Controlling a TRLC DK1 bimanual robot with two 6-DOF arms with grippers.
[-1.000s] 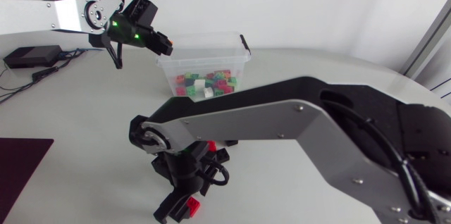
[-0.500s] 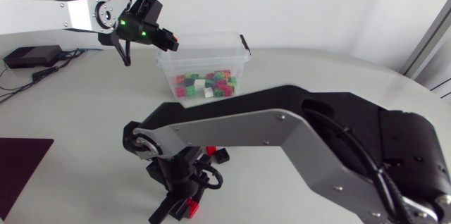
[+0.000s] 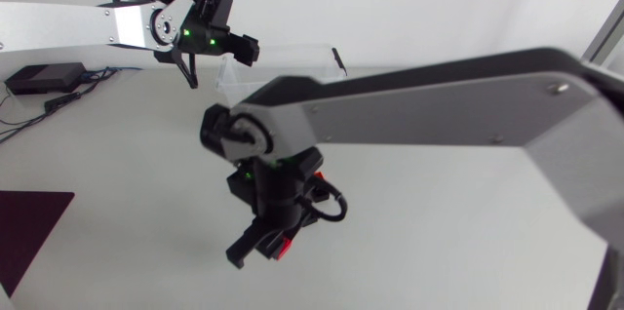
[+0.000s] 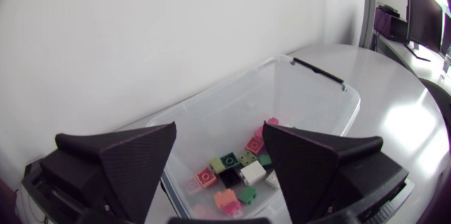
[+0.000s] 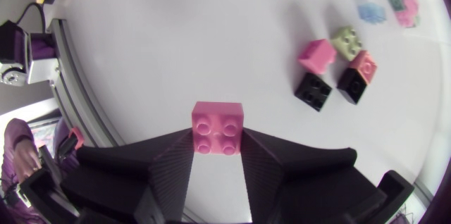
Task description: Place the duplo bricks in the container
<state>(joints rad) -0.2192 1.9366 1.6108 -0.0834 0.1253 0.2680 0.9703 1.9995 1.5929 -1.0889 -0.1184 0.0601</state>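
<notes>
My right gripper (image 5: 217, 141) is clamped on a pink brick (image 5: 218, 127), one finger against each side and the studs facing the wrist camera. Around the brick there is only bare table (image 5: 176, 34), so the fingers have room on every side. Ahead and off to one side lies a loose group: a second pink block (image 5: 316, 56), a pale green one (image 5: 346, 39), a black one (image 5: 312, 91) and a salmon piece (image 5: 363, 62) touching another black piece. Further out, a blue brick (image 5: 370, 13) and a few more are cut off at the edge of the view.

My left gripper (image 4: 220, 132) hangs with its fingers spread wide and nothing between them. The container (image 4: 211, 108) sits below and ahead of it. It is a clear tub with the lid off and a black clip (image 4: 318, 70) on the far rim. Its bricks (image 4: 232, 171) are bunched at the nearer end — pink, green, white, black, salmon — and the rest of the floor is bare.

From the head camera, my right arm (image 3: 439, 105) crosses the middle of the table and hides nearly all of the container. Only the back rim and one clip show, just beside the left gripper. The loose group is partly hidden there too. The right gripper shows below the arm with a bit of red-pink at its tip. Open white surface lies to its left, as far as a dark mat (image 3: 29, 232) at the table's near corner — a black box (image 3: 44, 78) with cables sits at the far left.
</notes>
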